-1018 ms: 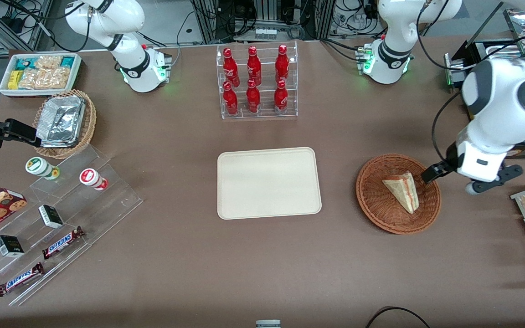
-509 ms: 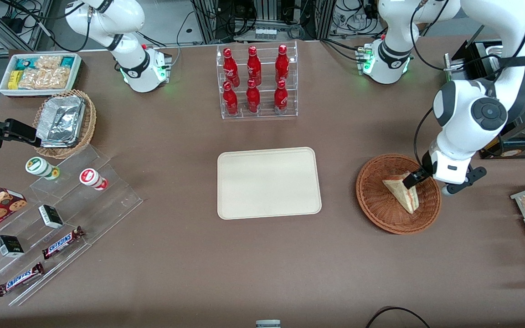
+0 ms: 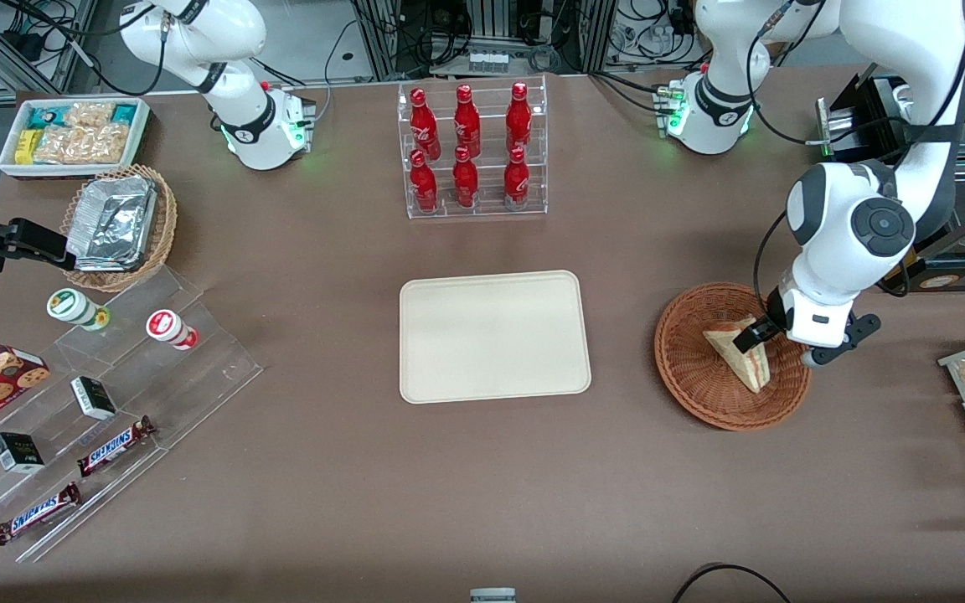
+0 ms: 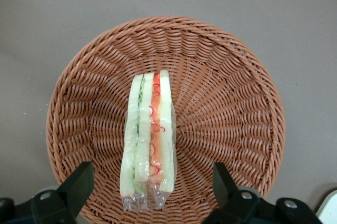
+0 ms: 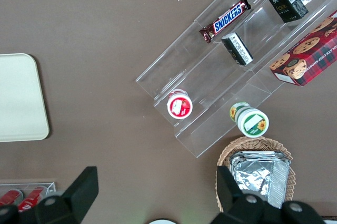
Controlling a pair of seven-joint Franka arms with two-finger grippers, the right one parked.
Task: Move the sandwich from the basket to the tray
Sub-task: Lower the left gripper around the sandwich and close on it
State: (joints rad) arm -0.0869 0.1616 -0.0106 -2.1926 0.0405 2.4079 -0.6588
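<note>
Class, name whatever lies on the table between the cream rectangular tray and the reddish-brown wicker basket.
Nothing: the front view shows bare brown tabletop between tray and basket. The open end effector hovers over the basket's sandwich.

The basket [image 3: 732,358] is reddish-brown woven wicker, ribbed and rough, with a dull sheen along the strands in the left wrist view [image 4: 221,103]. The sandwich [image 4: 148,139] in it sits in clear, glossy film crimped at one end; its bread looks soft and matt. Above the basket the gripper [image 4: 150,192], fingers spread to either side of the sandwich, has matt black plastic fingers [image 4: 79,182]. The tray [image 3: 495,335] is smooth cream plastic, matt. The table [image 3: 449,486] is a flat, matt brown surface.
</note>
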